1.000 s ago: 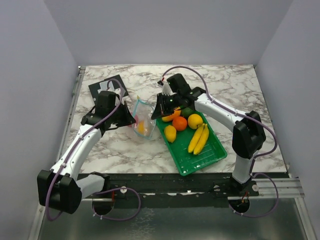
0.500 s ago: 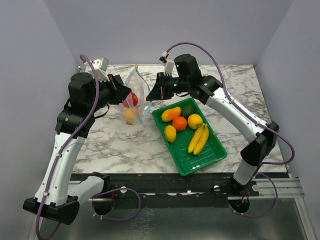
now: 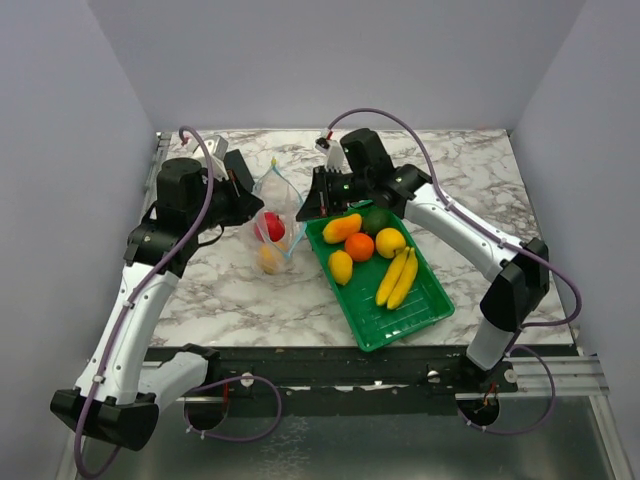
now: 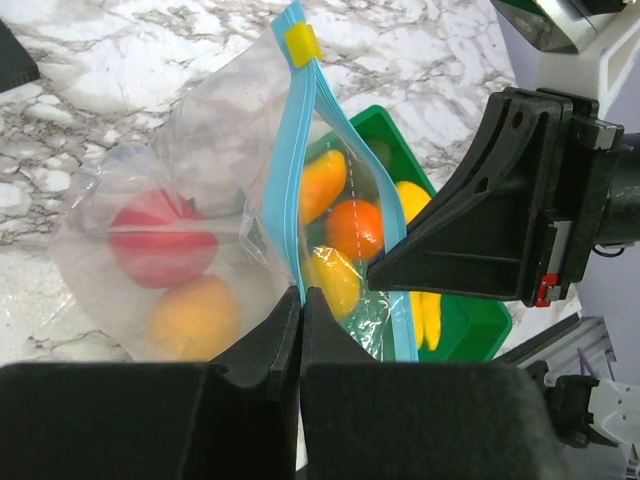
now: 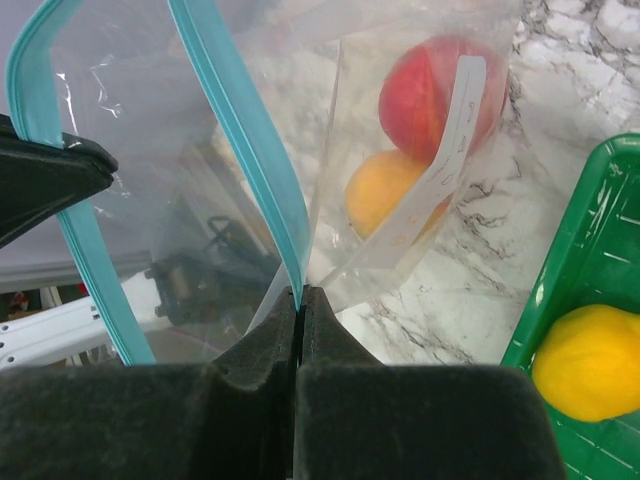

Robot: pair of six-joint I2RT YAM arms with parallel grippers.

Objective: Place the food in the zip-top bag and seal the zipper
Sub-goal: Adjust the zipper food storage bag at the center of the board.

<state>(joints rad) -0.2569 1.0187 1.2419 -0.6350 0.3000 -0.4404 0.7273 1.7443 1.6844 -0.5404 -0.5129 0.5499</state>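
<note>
Two fruits are in the zip-top bag (image 3: 271, 218) so far: a red apple (image 4: 160, 240) and a yellow-orange piece (image 4: 195, 318) just under it, both seen to the left of my left pincer (image 4: 300, 295) in its wrist view. That pincer is clamped on the zipper (image 4: 293, 180), the blue strip running straight up from its tips to a yellow slider tab (image 4: 303, 45). My right pincer (image 5: 300, 292) is likewise closed on the blue strip, with the apple and the yellow-orange piece seen through the plastic up and to its right. From above, the bag hangs between the two pincers, and each seems to hold one lip, so the mouth stands parted.

I judge that we are mid-loading, not yet sealing. The bananas (image 3: 398, 277), the orange (image 3: 359, 246) and several yellow pieces lie in the green tray (image 3: 388, 322), below and to the right of the right pincer.

Next, I think the right pincer must let go of its lip and reach into the tray just beside it, while the left keeps the mouth up. The plastic is floppy, so the freed lip may fold shut. I would want the bag resting on the table first.
</note>
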